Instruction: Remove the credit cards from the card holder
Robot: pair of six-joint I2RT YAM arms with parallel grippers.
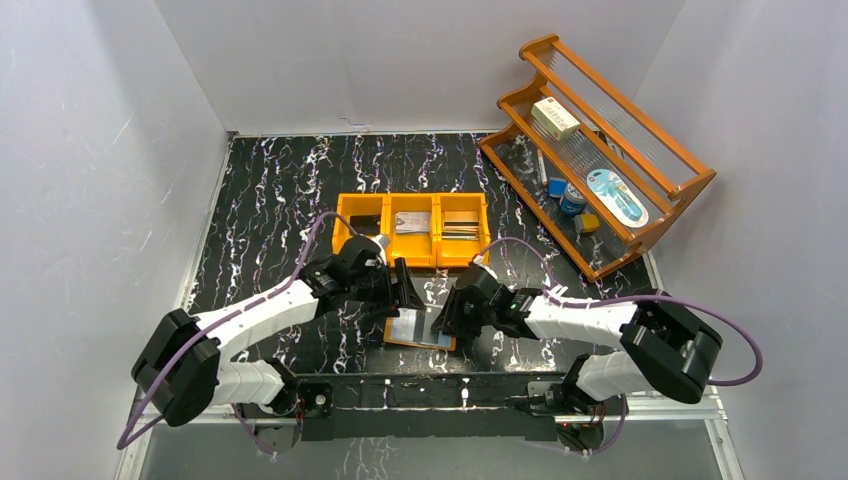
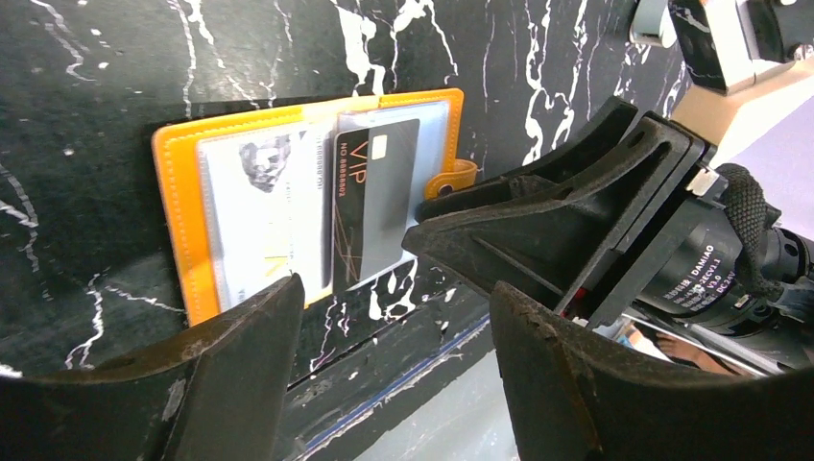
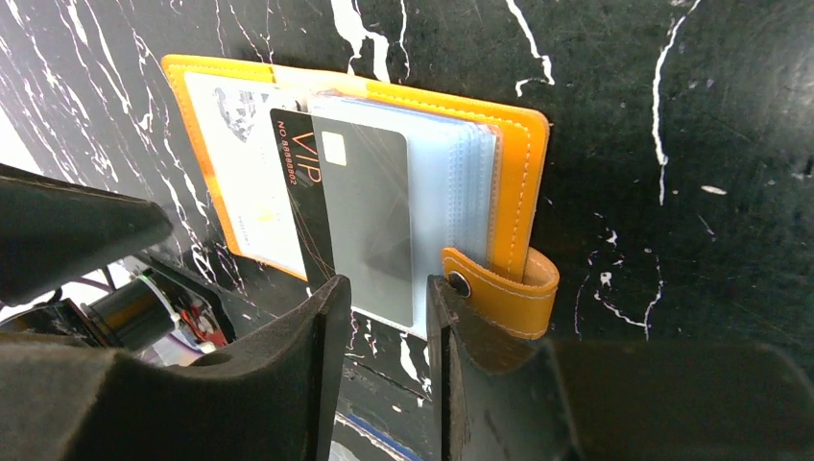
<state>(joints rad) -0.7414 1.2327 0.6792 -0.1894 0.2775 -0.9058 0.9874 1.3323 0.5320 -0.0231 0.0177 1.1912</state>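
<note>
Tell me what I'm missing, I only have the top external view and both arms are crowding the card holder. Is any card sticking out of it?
Observer: Yes. A black VIP card lies skewed in the open card holder, with its lettered edge uncovered beside the clear sleeve.
Operator: Where are the right jaws?
Observer: The right gripper shows a narrow gap between its jaws. Its tips are at the holder's near edge, next to the strap tab.
Operator: And the left?
Observer: The left gripper is wide open with nothing between its jaws, and it faces the holder's near edge.
</note>
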